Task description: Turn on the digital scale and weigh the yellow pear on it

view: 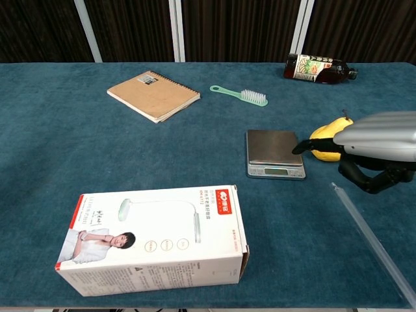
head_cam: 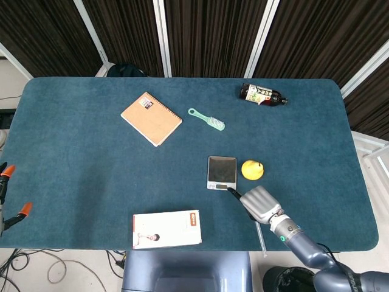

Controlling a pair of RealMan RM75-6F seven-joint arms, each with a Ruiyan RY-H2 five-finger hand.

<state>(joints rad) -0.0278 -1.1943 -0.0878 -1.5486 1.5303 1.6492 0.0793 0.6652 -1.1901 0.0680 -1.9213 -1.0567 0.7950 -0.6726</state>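
Blue felt-covered table [head_cam: 91, 164]: seen from above in the head view, filling most of the frame.

Small square digital scale with a steel plate [head_cam: 222, 172]: placed right of centre in the head view; its display strip is turned toward the lower edge of the frame.

Yellow pear [head_cam: 252, 170]: set on the table just beside the scale, on its right side in the frame, not on the plate.

Right hand, silver with dark fingers [head_cam: 260, 204]: positioned in the lower right of the head view; one dark fingertip is extended to the scale's near right corner [view: 300, 148]. In the chest view the other fingers [view: 367, 177] are curled under the palm, and nothing is held. Contact with the scale cannot be confirmed.

Left hand: only orange-tipped parts [head_cam: 14, 191] are seen at the far left edge; it is open and holds nothing.

Tan spiral-bound notebook [head_cam: 151, 118]: upper left of centre. Green plastic brush [head_cam: 206, 119]: just right of the notebook. Dark bottle with a label [head_cam: 262, 94]: lying on its side, upper right. White lamp carton [head_cam: 166, 229]: near the bottom edge.
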